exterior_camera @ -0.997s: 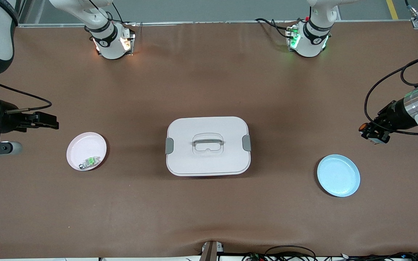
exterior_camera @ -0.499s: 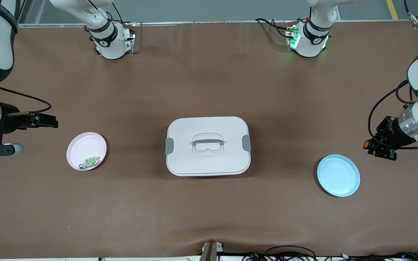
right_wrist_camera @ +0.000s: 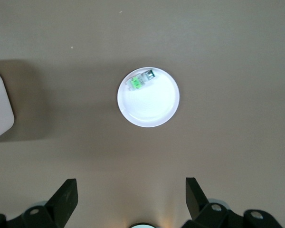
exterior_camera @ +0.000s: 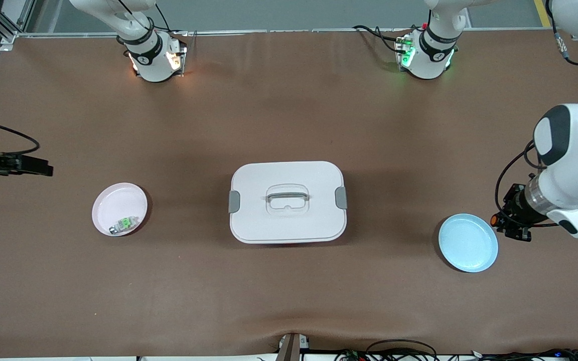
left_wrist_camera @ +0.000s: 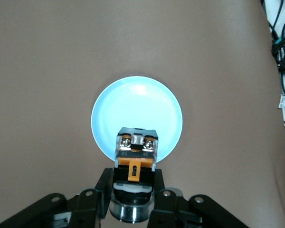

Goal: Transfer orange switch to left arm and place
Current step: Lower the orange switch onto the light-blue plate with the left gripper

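Observation:
The orange switch (exterior_camera: 494,219) is a small black part with an orange end, held in my left gripper (exterior_camera: 509,226). It hangs just over the rim of the round blue plate (exterior_camera: 468,242), on the side toward the left arm's end of the table. In the left wrist view the switch (left_wrist_camera: 136,154) is clamped in the gripper (left_wrist_camera: 135,179), with the blue plate (left_wrist_camera: 133,104) below it. My right gripper (exterior_camera: 43,168) is open and empty, over the table beside the pink plate (exterior_camera: 119,200). The white box (exterior_camera: 287,201) stands mid-table, between the plates.
A small green-and-silver component (exterior_camera: 124,224) lies in the pink plate; it also shows in the right wrist view (right_wrist_camera: 141,80) with the pink plate (right_wrist_camera: 152,107) and a box corner (right_wrist_camera: 0,104). Cables (left_wrist_camera: 282,61) lie off the table's edge.
My left gripper has carried the switch lower in the front view, up to the blue plate's rim. My right gripper has drawn back toward the right arm's end of the table.

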